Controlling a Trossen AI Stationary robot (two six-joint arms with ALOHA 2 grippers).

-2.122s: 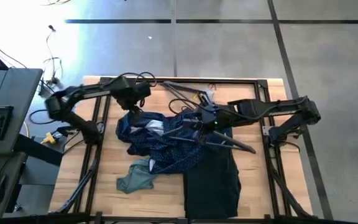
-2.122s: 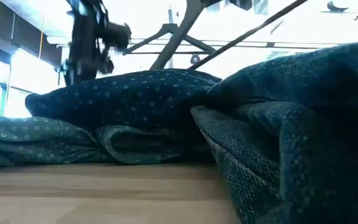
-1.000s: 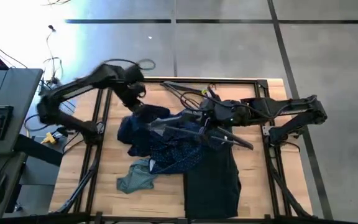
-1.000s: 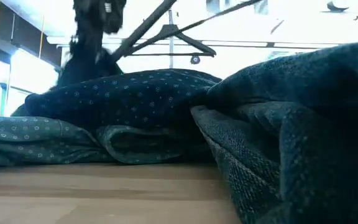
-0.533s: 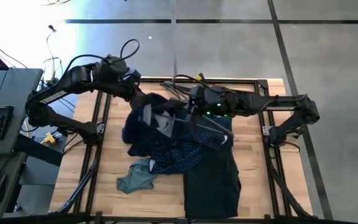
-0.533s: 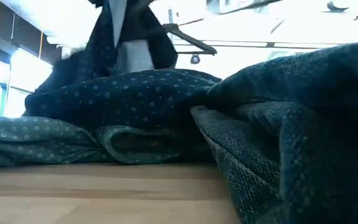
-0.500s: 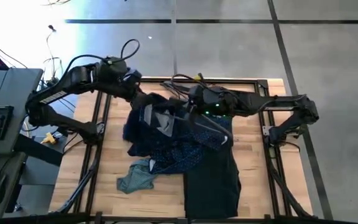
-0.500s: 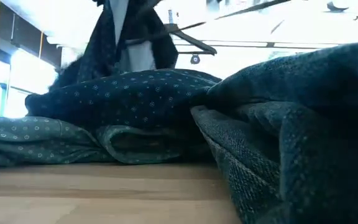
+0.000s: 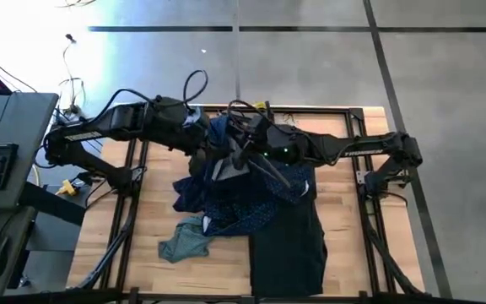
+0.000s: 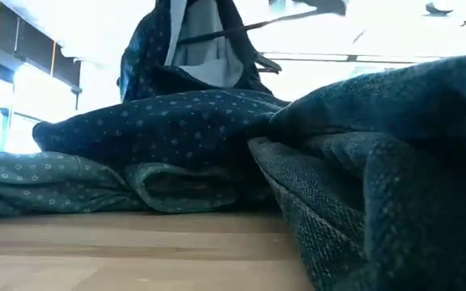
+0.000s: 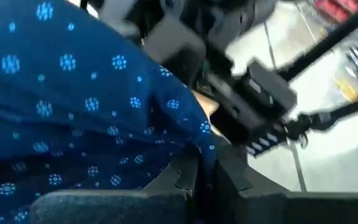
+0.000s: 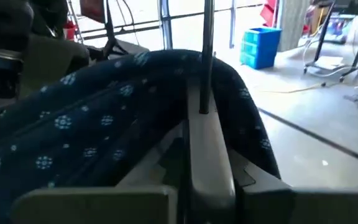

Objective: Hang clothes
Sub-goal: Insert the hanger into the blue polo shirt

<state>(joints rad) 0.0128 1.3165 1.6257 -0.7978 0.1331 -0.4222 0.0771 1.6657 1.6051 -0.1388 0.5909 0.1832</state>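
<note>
Two claws meet over the far middle of the wooden bench (image 9: 142, 219), both at the navy finely dotted shirt (image 9: 234, 198).

Left claw (image 9: 202, 145): closed on an edge of the shirt's fabric. In the left wrist view the dotted cloth drapes over and in front of the left claw's fingers (image 11: 182, 177), filling roughly the left half of the frame. The shirt's upper part is lifted off the pile; from the low view it hangs as a peaked fold showing a pale inner lining.

Right claw (image 9: 245, 145): just beside the left claw, on its right. It grips the thin dark grey triangular hanger (image 9: 281, 176); in the right wrist view the hanger's stem runs straight up from between the closed fingers, and the dotted cloth lies draped over the claw, on the side toward the left arm.

The rest of the shirt trails down from both claws onto the bench, toward the near side. The large black trouser-like garment (image 9: 289, 241) lies flat nearer than the right claw, touching the shirt's edge. The small teal grey-green shirt (image 9: 184, 243) lies crumpled nearer than the left claw, just beside the navy shirt's lower edge.
</note>
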